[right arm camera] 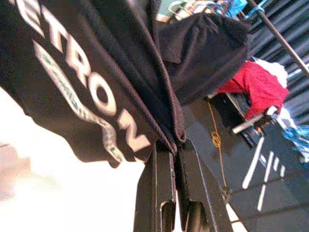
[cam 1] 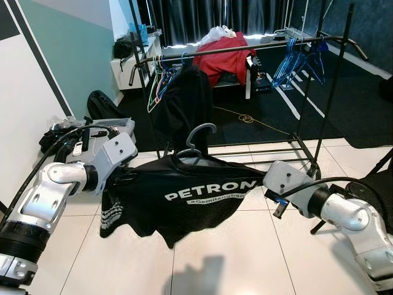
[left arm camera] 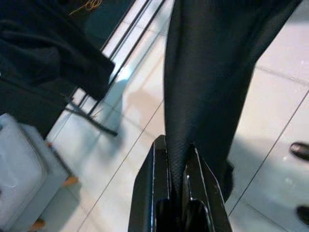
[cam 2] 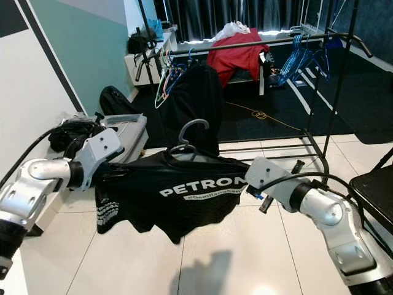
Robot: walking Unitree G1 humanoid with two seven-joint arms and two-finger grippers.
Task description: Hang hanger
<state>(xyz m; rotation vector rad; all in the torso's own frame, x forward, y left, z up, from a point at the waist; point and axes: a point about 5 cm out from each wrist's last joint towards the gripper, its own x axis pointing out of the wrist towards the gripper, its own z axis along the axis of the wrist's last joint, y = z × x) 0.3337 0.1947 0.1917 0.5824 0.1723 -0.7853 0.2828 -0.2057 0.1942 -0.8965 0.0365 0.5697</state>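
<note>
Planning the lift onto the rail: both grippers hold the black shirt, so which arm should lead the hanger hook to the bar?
Probably the right. The right gripper pinches the black shirt nearer the rail's bare middle; the left gripper holds the far shoulder. The hanger hook sits between them, so both must rise.

Head stereo pair looks forward and down from above both arms; both eyes share the black shirt, clothes rack and tiled floor. Left wrist camera sits close behind its fingers, facing shirt cloth and floor. Right wrist camera looks along its fingers past the shirt toward the rack.
</note>
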